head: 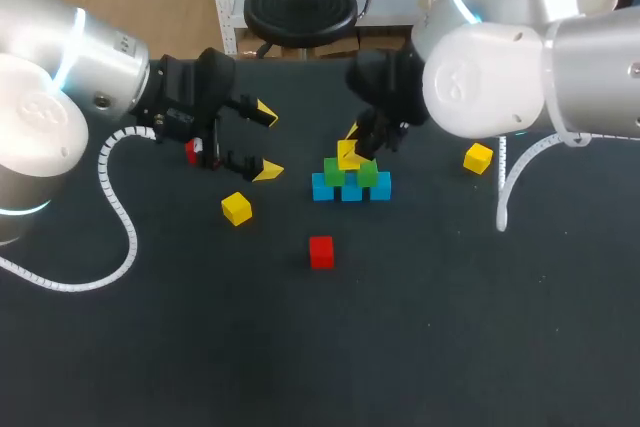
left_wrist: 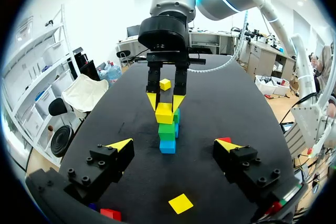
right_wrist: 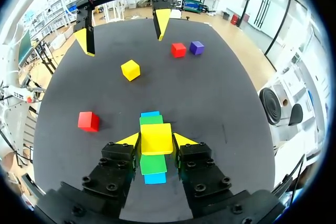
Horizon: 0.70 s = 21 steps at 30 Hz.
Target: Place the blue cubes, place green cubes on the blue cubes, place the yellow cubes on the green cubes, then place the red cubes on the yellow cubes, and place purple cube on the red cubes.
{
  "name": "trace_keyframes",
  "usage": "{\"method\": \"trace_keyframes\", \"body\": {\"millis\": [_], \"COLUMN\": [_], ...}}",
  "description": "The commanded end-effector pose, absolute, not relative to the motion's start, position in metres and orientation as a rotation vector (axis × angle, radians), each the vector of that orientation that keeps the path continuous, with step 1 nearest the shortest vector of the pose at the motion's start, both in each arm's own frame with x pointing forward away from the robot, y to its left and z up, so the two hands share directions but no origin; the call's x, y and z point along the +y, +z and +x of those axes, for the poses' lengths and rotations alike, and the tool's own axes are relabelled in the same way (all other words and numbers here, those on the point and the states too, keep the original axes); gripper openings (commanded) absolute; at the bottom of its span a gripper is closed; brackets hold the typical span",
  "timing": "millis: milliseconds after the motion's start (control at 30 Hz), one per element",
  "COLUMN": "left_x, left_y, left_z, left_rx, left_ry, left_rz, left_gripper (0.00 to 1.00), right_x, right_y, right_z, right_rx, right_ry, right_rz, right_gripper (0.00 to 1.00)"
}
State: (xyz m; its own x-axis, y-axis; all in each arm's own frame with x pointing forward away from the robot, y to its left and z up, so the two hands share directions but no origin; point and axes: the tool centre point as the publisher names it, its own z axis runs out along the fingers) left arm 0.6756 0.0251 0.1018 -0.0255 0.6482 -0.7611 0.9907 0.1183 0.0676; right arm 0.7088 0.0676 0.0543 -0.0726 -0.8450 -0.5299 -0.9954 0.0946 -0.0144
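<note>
The right gripper point(left_wrist: 164, 100) pinches a yellow cube point(left_wrist: 164, 113) atop the green cubes point(left_wrist: 167, 129). Opening unevenly could drag it and topple them off the blue cubes point(left_wrist: 168, 146). The left gripper point(head: 267, 143) hangs spread, apart from the green cubes.

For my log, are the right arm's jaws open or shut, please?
Shut on the small yellow cube; both jaws touch its opposite sides.

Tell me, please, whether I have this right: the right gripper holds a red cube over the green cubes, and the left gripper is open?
Not quite: the right gripper holds a yellow cube, not a red one, as the right wrist view shows. It is over the green cubes, and the left gripper is open.
</note>
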Motion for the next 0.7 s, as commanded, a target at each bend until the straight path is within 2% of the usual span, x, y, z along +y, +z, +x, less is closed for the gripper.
{"method": "trace_keyframes", "body": {"millis": [33, 100, 200, 300, 333, 367, 400, 700], "left_x": [0.0263, 0.0263, 0.0263, 0.0263, 0.0263, 0.0263, 0.0263, 0.0263], "left_y": [0.1008, 0.1008, 0.1008, 0.1008, 0.1008, 0.1008, 0.1008, 0.1008], "left_z": [0.6745, 0.6745, 0.6745, 0.6745, 0.6745, 0.6745, 0.6745, 0.6745], "left_rx": [1.737, 1.737, 1.737, 1.737, 1.737, 1.737, 1.737, 1.737], "left_ry": [-0.669, -0.669, -0.669, -0.669, -0.669, -0.669, -0.669, -0.669], "left_rz": [1.596, 1.596, 1.596, 1.596, 1.596, 1.596, 1.596, 1.596], "left_gripper": [1.0, 1.0, 1.0, 1.0, 1.0, 1.0, 1.0, 1.0], "right_x": [0.0677, 0.0678, 0.0679, 0.0678, 0.0678, 0.0678, 0.0676, 0.0657], "right_y": [0.0527, 0.0519, 0.0511, 0.0509, 0.0509, 0.051, 0.051, 0.0567], "right_z": [0.7104, 0.7107, 0.7111, 0.7111, 0.7111, 0.7111, 0.7111, 0.7117], "right_rx": [1.974, 1.974, 1.975, 1.976, 1.976, 1.978, 1.977, 1.968], "right_ry": [0.509, 0.511, 0.515, 0.517, 0.518, 0.519, 0.521, 0.514], "right_rz": [-1.804, -1.805, -1.803, -1.8, -1.799, -1.799, -1.798, -1.797], "right_gripper": [0.0, 0.0, 0.09, 0.31, 0.49, 0.85, 1.0, 1.0]}}
